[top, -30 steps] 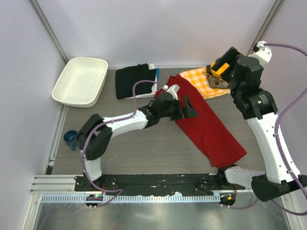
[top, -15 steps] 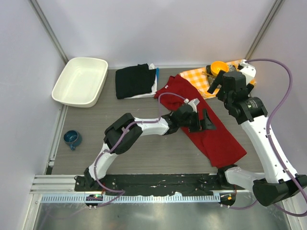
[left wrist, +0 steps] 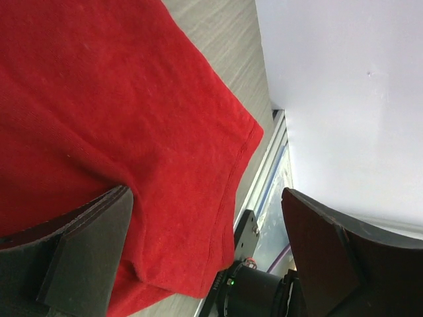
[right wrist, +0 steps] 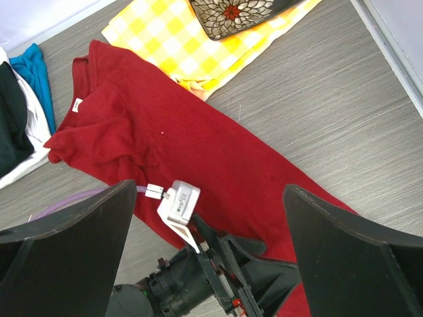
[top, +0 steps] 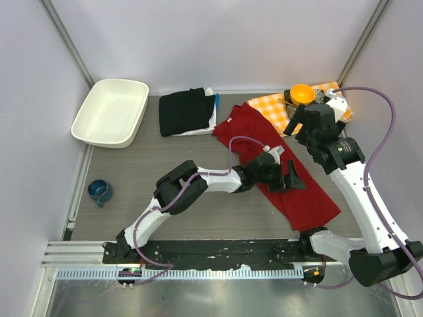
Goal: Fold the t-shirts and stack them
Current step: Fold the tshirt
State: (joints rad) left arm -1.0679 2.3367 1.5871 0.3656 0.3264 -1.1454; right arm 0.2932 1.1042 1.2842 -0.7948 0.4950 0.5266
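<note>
Top external view: a grey table [top: 218,221] walled in white, with both arms reaching over it from the near edge.
Red t-shirt [top: 259,129]: lies flat as a long diagonal band. Its collar end is at the far side, just beside the folded stack, and its hem end is toward the near right.
Left gripper [top: 289,178]: fingers spread wide and holding nothing. It hangs low over the hem half of the red shirt; the left wrist view does not show whether a finger touches the cloth.
Right gripper [top: 301,122]: fingers spread wide and empty. It is raised above the far right part of the table, looking down on the red shirt and the left gripper.
Folded stack: a black t-shirt [top: 187,111] lies on a white t-shirt [right wrist: 36,139] at the far side, left of the red collar. A blue cloth [right wrist: 36,66] shows at the stack's right edge.
Checked cloth [top: 272,109]: orange and white, at the far right, its edge meeting the red shirt.
On the checked cloth: an orange bowl [top: 301,93] and a patterned dish [right wrist: 238,10].
White tray [top: 99,129]: far left corner.
Blue cup [top: 99,191]: at the table's left edge, well apart from the shirts.
</note>
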